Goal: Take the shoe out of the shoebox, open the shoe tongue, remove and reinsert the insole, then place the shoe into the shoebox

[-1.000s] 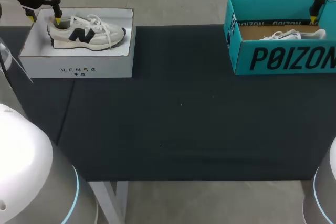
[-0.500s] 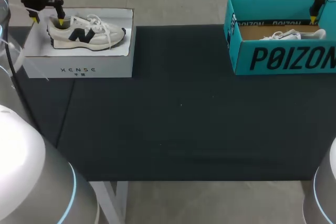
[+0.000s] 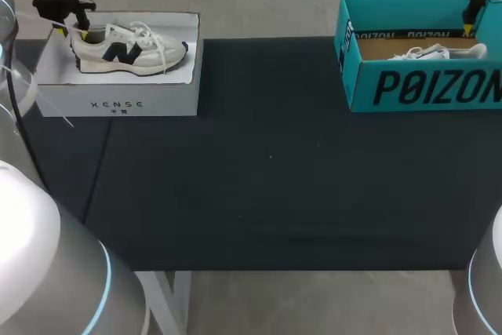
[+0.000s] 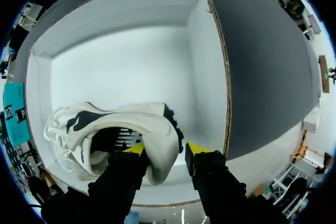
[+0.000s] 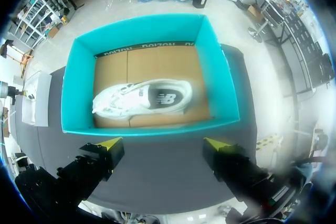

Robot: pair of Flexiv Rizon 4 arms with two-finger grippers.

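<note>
— Starting nearest you: what's on the table (image 3: pixel 267 178)?

— Nothing close in. Your task things sit along the far edge: the white shoebox (image 3: pixel 118 103) at ten o'clock and the teal shoebox (image 3: pixel 423 88) at two o'clock.

— Has the left side changed?

— Yes. In the last second your left gripper (image 4: pixel 166 149) has dipped onto the heel of the white sneaker (image 4: pixel 147 116) and moved a touch toward three o'clock. Its fingers are now narrowing on the heel wall, one inside the collar and one outside. The sneaker has barely shifted and is still in the white shoebox.

— So where are you in the task?

— At the first step, I'd judge. The grasp is still closing and the lift out comes next.

— And the right side?

— Your right gripper (image 5: pixel 165 142) hasn't moved. It hangs over the teal shoebox's near wall, spread wide and holding nothing, with a second sneaker (image 5: pixel 142 98) lying inside.
</note>
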